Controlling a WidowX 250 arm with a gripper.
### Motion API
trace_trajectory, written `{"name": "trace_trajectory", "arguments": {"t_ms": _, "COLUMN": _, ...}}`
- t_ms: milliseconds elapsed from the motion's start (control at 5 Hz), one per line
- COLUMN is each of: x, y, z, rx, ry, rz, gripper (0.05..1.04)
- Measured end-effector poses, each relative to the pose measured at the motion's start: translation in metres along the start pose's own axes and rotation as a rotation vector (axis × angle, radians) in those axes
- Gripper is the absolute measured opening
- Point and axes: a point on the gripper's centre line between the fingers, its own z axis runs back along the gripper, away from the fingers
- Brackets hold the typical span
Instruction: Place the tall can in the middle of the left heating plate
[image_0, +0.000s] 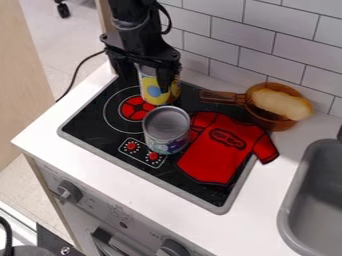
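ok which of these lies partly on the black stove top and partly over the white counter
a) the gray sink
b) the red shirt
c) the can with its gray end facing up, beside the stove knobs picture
b, the red shirt lies mostly on the black stove top, with one sleeve going past its gray edge over the white counter

In the camera view, the tall can (152, 90) is sitting beneath my pincer (145, 82); before it, the left heating plate (131, 110) and another can (166, 131) are resting. Rightward, a cloth shirt (220, 147) is lying partly off the stovetop (87, 117), a pan (267, 120) is holding bread (280, 102), and farther right a sink (294, 197) is sitting.
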Motion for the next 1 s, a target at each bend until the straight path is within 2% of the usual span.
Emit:
{"name": "trace_trajectory", "arguments": {"t_ms": 200, "x": -0.004, "y": -0.001, "z": -0.006, "rx": -0.004, "ry": 0.020, "rz": -0.006, "gripper": 1.000}}
{"name": "trace_trajectory", "arguments": {"t_ms": 400, "x": 0.014, "y": 0.005, "z": -0.014, "rx": -0.004, "ry": -0.046, "rz": -0.132, "gripper": 1.000}}
{"name": "trace_trajectory", "arguments": {"t_ms": 800, "x": 0.050, "y": 0.013, "z": -0.014, "rx": 0.015, "ry": -0.192, "rz": -0.406, "gripper": 1.001}}
{"name": "trace_trajectory", "arguments": {"t_ms": 1000, "x": 0.061, "y": 0.013, "z": -0.021, "rx": 0.011, "ry": -0.221, "rz": -0.524, "gripper": 1.001}}
